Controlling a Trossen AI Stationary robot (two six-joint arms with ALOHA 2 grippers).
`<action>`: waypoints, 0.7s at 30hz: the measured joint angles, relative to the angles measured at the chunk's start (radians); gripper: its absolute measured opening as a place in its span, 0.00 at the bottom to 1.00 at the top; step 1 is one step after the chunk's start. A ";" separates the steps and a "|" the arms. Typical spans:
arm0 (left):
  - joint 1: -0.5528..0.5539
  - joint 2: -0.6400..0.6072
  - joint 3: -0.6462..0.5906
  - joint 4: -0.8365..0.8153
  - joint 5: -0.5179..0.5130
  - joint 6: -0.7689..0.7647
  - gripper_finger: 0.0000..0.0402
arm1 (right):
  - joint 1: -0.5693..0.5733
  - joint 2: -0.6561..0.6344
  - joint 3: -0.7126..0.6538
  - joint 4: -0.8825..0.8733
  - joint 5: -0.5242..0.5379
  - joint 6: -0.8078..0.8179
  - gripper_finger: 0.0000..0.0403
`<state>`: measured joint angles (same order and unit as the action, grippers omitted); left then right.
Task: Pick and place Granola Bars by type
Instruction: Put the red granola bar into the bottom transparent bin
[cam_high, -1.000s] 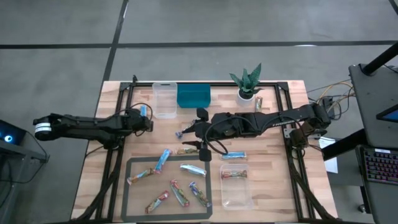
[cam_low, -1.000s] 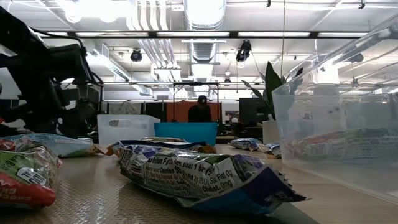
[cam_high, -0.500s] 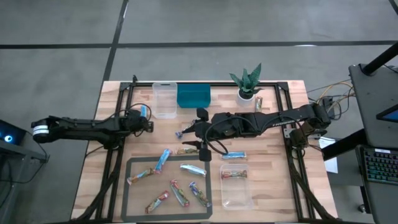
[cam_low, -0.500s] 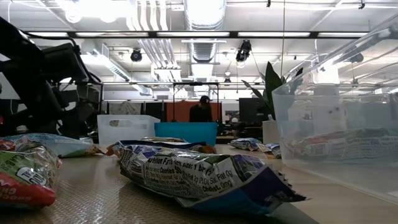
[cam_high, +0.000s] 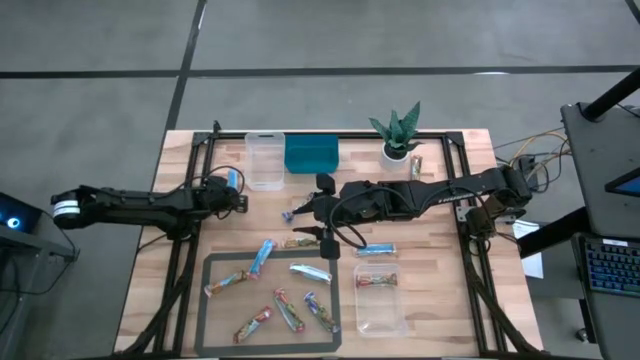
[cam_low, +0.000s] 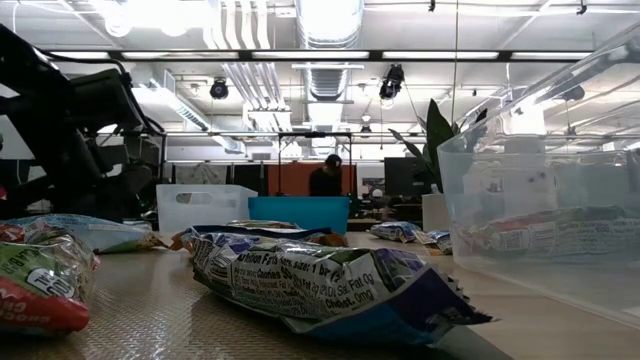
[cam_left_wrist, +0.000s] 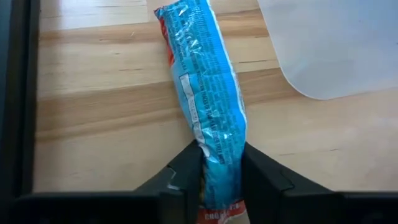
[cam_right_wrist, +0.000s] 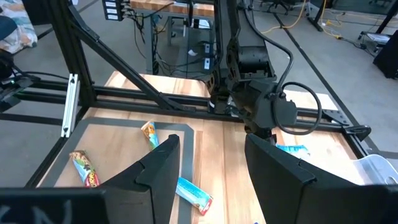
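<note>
A bright blue granola bar (cam_left_wrist: 208, 93) lies flat on the wood at the far left, beside a clear tub (cam_high: 265, 160). My left gripper (cam_left_wrist: 222, 168) is shut on its end (cam_high: 232, 178). My right gripper (cam_high: 312, 212) hovers open and empty over the table's middle, its fingers wide apart (cam_right_wrist: 211, 155). A blue bar (cam_high: 298, 212) and a brown one (cam_high: 300, 242) lie under it. Several more bars (cam_high: 285, 295) lie on the grey mat (cam_high: 205, 300). One bar (cam_high: 376, 281) rests inside the near clear tub (cam_high: 380, 315), and another (cam_high: 375, 250) lies just outside it. My left gripper pinches the blue bar between its two fingers (cam_left_wrist: 186, 171), one on each long side, at the end nearest the gripper (cam_left_wrist: 219, 158). The fingers come from above, slanting down, and lie along the bar. The bar lies flat on the wood, stretching away toward the far edge.
A teal bin (cam_high: 311, 155) stands at the far edge next to the clear tub. A potted plant (cam_high: 397, 135) and a small bar (cam_high: 416, 165) are at the far right. Black frame rails (cam_high: 195, 170) run along the table's sides. In the low view a big wrapper (cam_low: 320, 285) fills the foreground.
My left arm has gone down a little over the blue bar at the far left. The bars and my right arm have stayed where they were.
</note>
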<state>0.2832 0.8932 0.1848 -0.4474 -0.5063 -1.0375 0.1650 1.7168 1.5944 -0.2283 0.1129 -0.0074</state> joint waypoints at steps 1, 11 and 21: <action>0.000 0.000 0.000 -0.004 0.000 -0.010 0.16 | 0.000 0.000 0.000 0.000 0.000 0.000 0.42; -0.001 -0.016 0.012 -0.040 0.047 -0.022 0.05 | 0.000 0.000 0.000 -0.001 0.000 -0.003 0.42; -0.001 -0.015 0.184 -0.269 -0.021 0.064 0.04 | 0.000 0.000 0.000 -0.002 -0.001 -0.023 0.42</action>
<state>0.2825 0.8778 0.3683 -0.7161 -0.5274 -0.9733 0.1654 1.7168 1.5944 -0.2308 0.1123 -0.0303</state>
